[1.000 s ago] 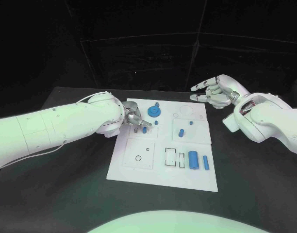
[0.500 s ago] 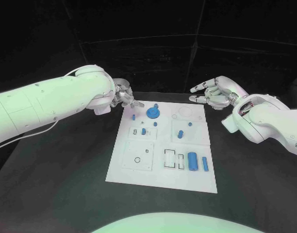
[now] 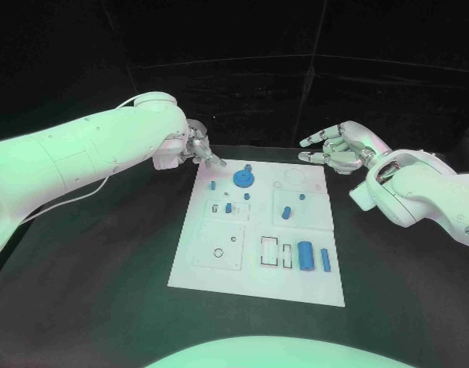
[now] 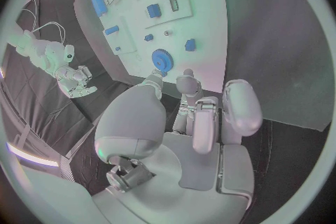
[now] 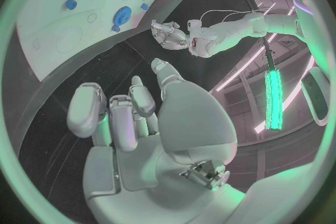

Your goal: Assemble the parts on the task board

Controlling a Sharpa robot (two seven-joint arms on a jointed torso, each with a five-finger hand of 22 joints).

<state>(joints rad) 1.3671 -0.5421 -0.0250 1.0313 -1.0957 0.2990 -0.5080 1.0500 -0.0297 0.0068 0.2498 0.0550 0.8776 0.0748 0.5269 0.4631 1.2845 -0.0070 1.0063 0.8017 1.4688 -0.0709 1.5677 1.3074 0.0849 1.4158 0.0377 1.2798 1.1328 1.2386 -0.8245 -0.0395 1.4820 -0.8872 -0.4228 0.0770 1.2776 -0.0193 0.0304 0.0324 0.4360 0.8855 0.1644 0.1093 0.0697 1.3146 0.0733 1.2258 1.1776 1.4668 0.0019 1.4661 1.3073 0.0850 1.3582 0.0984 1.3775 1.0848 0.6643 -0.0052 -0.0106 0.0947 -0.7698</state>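
Left hand [image 3: 196, 148] hangs over the surface [image 3: 102, 261] just past the board's [image 3: 251, 268] far left corner, holding nothing, fingers loosely apart. Right hand [image 3: 339, 146] floats near the board's far right corner, fingers spread and empty too. On the board, a blue gear [image 3: 244, 179] sits near the far edge. Small blue parts [image 3: 286, 211] stand in the middle. Two bigger blue pieces [image 3: 305, 254] lie at the near right.
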